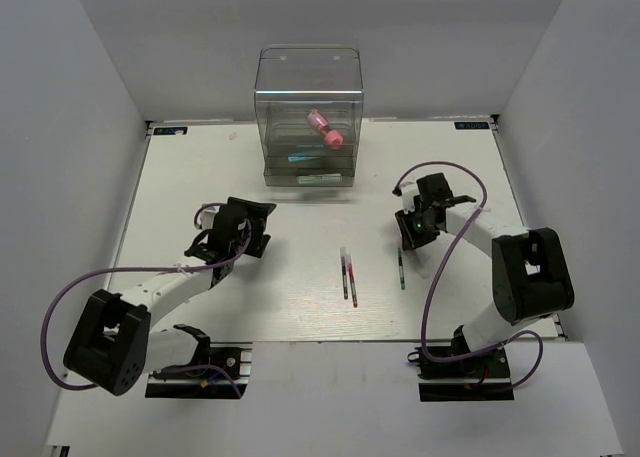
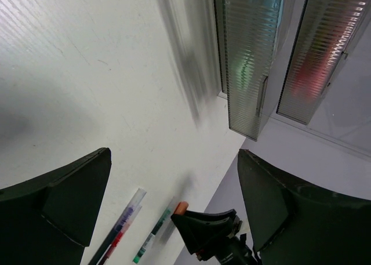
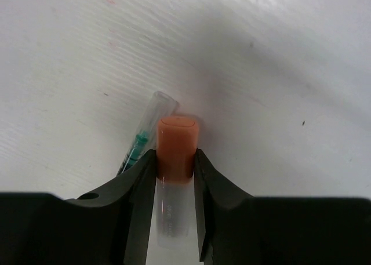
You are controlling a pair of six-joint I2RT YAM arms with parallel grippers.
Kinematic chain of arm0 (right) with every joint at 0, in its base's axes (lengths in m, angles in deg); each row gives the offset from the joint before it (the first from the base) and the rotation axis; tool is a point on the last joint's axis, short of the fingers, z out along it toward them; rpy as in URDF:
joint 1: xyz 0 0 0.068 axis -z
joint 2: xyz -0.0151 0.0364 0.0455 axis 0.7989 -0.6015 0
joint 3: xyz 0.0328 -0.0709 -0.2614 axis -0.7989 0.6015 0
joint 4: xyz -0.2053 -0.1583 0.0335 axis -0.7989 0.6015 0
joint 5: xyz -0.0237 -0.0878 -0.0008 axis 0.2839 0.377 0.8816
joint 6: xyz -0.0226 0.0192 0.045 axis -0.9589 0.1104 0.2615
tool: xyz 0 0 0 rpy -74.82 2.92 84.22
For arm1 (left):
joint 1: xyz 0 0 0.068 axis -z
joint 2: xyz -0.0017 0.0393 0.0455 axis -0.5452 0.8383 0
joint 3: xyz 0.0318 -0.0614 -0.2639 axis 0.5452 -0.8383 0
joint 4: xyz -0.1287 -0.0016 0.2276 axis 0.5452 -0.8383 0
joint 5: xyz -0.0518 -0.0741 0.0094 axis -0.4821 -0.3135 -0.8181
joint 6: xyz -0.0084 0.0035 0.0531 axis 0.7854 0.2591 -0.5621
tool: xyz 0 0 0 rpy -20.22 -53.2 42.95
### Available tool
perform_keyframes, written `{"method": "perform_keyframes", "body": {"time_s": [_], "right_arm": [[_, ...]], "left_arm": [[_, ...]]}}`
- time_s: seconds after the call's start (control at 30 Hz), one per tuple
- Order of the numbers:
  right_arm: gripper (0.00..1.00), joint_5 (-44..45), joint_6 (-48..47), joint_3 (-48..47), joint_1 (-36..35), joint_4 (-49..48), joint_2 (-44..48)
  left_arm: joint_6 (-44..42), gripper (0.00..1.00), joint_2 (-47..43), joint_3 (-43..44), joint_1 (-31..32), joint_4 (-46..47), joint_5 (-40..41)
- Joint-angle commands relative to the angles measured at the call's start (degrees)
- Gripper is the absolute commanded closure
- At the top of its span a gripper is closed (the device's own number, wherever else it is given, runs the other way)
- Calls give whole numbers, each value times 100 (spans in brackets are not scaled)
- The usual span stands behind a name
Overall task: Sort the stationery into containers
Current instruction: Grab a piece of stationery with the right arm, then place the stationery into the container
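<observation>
Orange-capped marker (image 3: 177, 136) pinched in right hand (image 3: 175, 160); barrel print (image 3: 171, 216) unreadable.

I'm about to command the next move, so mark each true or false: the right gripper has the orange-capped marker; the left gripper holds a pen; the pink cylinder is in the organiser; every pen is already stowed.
1. The right gripper has the orange-capped marker. True: its fingers press both sides of the orange cap.
2. The left gripper holds a pen. False: its jaws stand wide open with nothing between them.
3. The pink cylinder is in the organiser. True: it lies in the see-through upper compartment.
4. Every pen is already stowed. False: the green pen lies on the table beside the right gripper, and two other pens lie side by side nearer the middle.
</observation>
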Motion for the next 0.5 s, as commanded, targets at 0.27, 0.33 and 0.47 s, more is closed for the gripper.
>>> {"method": "perform_keyframes", "body": {"time_s": [0.27,0.33,0.47], "right_arm": [[92,-3180,-2909,-2063,-250,-341,138],[93,-3593,-3165,-2354,-400,-535,77],[93,-4261,-4331,-3142,-707,-466,-467]], "left_arm": [[76,0,433,203,-32,383,-487],[76,0,512,273,-32,383,-540],[76,0,626,344,-32,383,-593]]}}
